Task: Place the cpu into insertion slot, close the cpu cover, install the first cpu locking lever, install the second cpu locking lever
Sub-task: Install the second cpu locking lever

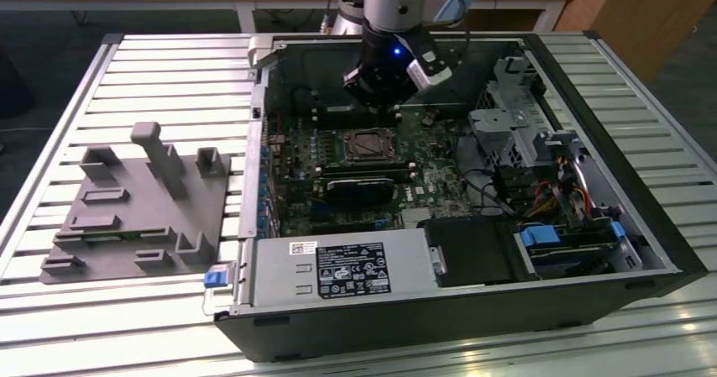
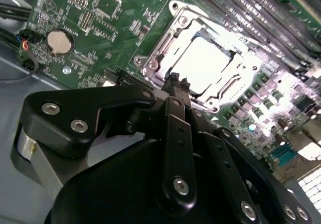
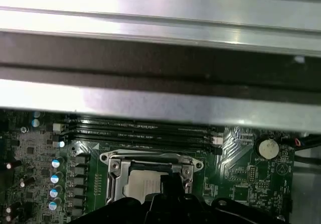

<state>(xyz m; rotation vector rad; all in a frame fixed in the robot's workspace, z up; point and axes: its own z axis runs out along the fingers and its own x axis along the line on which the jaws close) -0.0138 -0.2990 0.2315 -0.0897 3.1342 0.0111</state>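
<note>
The gripper hangs just above the socket, fingers pinched together on nothing. The chip sits inside the cover, its near edge hidden by the fingertips.

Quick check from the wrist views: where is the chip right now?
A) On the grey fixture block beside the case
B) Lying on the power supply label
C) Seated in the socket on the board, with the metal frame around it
C: both wrist views show the chip sitting in the socket, framed by silver metal, with the pincer close by.
</note>
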